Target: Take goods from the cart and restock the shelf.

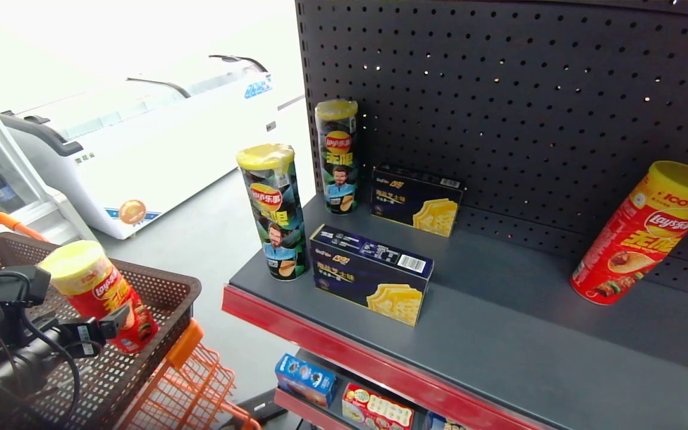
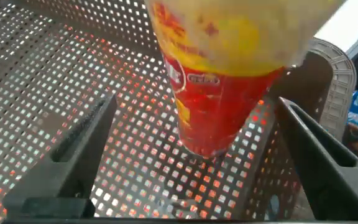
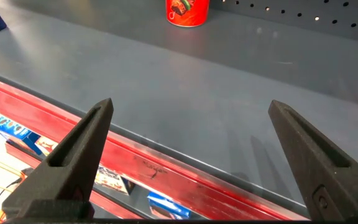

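- On the grey shelf board, in the head view, two dark-labelled chip canisters with yellow lids are seen upright at the left end, one behind the other.
- Two dark blue biscuit boxes are set just to the right of these canisters, one near the front edge and one at the back by the pegboard.
- A red chip canister is placed well apart from them at the right, close to the pegboard.
- Left of the shelf, the cart's brown perforated basket is seen, with a second red canister standing in it. The left arm is held low beside this canister.
- A white chest freezer is seen across the aisle, and small packets are stocked on the lower shelf.
- From the left wrist view, the left gripper is shown spread wide. The red canister in the basket is framed between its two fingers, and a gap is left on each side, so nothing is grasped.
- The canister's base is rested on the basket's perforated floor.
- From the right wrist view, the right gripper is likewise shown released and holding nothing, and is held over the front part of the grey shelf board.
- The shelf's red edge strip is seen beneath the fingers, the base of the red shelf canister lies farther back, and blue packets are seen on the lower level.
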Controlling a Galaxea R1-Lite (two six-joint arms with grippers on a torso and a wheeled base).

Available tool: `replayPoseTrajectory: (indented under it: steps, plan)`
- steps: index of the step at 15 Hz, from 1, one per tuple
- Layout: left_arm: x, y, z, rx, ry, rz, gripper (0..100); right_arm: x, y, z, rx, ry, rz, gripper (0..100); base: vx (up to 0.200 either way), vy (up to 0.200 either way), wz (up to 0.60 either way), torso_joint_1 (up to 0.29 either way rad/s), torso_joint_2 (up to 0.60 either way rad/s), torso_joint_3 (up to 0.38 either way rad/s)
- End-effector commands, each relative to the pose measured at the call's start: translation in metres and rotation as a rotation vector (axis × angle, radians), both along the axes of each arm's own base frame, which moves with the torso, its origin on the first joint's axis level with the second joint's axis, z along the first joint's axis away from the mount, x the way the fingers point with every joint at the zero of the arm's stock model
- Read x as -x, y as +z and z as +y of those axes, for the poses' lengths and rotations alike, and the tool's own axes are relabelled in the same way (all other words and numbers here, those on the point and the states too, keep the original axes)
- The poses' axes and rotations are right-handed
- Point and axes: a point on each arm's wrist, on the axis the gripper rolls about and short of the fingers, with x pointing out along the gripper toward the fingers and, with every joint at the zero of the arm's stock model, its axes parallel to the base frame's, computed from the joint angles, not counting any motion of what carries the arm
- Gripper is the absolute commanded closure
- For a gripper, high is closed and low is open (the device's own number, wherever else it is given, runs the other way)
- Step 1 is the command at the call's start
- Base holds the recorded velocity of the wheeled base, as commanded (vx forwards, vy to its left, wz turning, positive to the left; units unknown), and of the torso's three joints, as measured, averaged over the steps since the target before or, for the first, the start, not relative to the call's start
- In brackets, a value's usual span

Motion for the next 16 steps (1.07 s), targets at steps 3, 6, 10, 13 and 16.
replayPoseTrajectory:
  steps: [3, 6, 10, 13, 16]
  plan:
    - [-0.019, -0.005, 0.005, 0.001, -0.002, -0.012, 0, 0.0, 0.0, 0.0, 0.0, 0.0, 0.002, 0, 0.0, 0.0, 0.0, 0.0, 0.0, 0.0]
    - [-0.027, -0.005, 0.008, -0.003, -0.003, -0.022, 0, 0.0, 0.0, 0.0, 0.0, 0.0, 0.001, 0, 0.0, 0.0, 0.0, 0.0, 0.0, 0.0]
    - [-0.036, -0.002, 0.01, 0.02, 0.004, -0.064, 0, 0.0, 0.0, 0.0, 0.0, 0.0, 0.002, 0, 0.0, 0.0, 0.0, 0.0, 0.0, 0.0]
    - [-0.037, -0.001, 0.012, 0.022, 0.006, -0.063, 100, 0.0, 0.0, 0.0, 0.002, 0.0, 0.001, 0, 0.0, 0.0, 0.0, 0.0, 0.0, 0.0]
    - [-0.037, 0.005, 0.01, 0.013, -0.003, -0.084, 100, 0.0, 0.0, 0.0, 0.0, 0.0, 0.001, 0, 0.0, 0.0, 0.0, 0.0, 0.0, 0.0]
